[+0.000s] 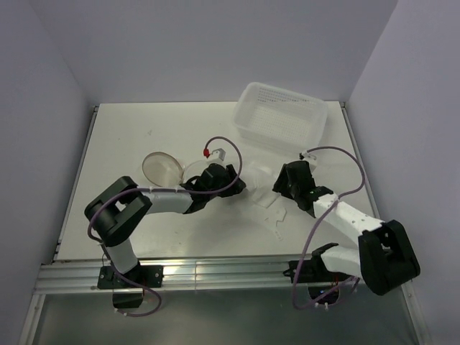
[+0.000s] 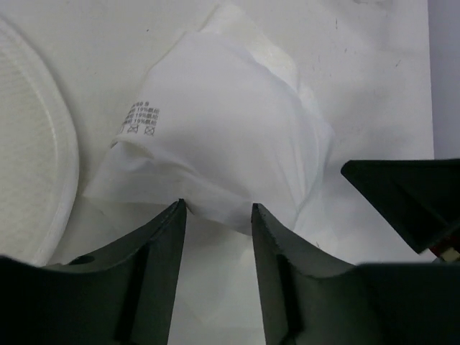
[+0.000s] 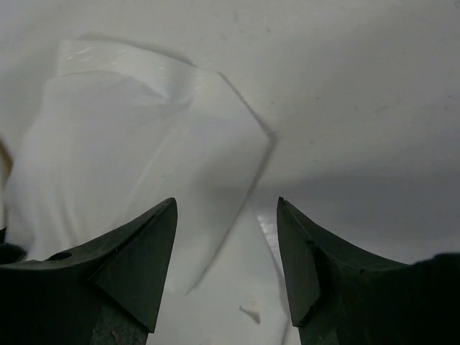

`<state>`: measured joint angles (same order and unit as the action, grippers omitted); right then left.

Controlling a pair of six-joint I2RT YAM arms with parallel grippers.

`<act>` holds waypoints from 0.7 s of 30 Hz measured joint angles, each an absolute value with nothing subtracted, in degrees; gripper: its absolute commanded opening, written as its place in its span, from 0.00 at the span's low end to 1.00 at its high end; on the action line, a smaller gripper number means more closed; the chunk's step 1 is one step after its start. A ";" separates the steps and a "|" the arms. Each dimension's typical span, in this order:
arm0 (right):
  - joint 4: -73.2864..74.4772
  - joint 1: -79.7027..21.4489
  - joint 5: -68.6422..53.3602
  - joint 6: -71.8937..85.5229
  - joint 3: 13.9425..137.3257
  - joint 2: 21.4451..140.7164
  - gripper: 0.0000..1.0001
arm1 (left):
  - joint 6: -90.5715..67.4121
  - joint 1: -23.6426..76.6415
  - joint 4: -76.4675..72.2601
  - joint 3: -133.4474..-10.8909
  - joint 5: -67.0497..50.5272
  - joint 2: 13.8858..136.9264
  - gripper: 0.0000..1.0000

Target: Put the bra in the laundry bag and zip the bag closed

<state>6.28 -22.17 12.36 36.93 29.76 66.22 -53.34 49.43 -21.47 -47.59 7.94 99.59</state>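
With left claw (image 2: 215,208) and right claw (image 3: 226,205) both apart, we judge the bra (image 2: 223,136) just ahead limp and light, best pinched at its near fold.

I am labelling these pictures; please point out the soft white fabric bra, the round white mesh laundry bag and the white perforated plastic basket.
Bra (image 2: 230,136): left wrist view, middle of the fabric.
Laundry bag (image 2: 32,144): left wrist view, mesh surface.
Basket (image 1: 282,115): top external view, perforated inner surface.
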 measured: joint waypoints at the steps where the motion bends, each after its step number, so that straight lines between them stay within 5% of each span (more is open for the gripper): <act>1: 5.98 -20.71 11.97 37.06 29.76 67.90 0.66 | -53.01 49.50 -21.43 -48.45 8.14 100.40 0.40; 5: 4.71 -16.71 10.15 37.71 29.45 71.75 0.61 | -52.23 49.58 -20.45 -52.42 9.26 103.57 0.00; 10: 1.13 -16.16 8.12 38.76 29.43 72.71 0.53 | -50.59 48.97 -20.34 -56.21 9.54 106.59 0.00; 19: -3.73 -15.79 6.24 42.57 25.30 73.58 0.56 | -46.09 46.06 -22.63 -57.54 6.24 109.03 0.00; 21: -4.32 -15.59 6.52 43.44 23.18 70.96 0.52 | -45.06 45.80 -22.98 -57.54 5.78 109.03 0.07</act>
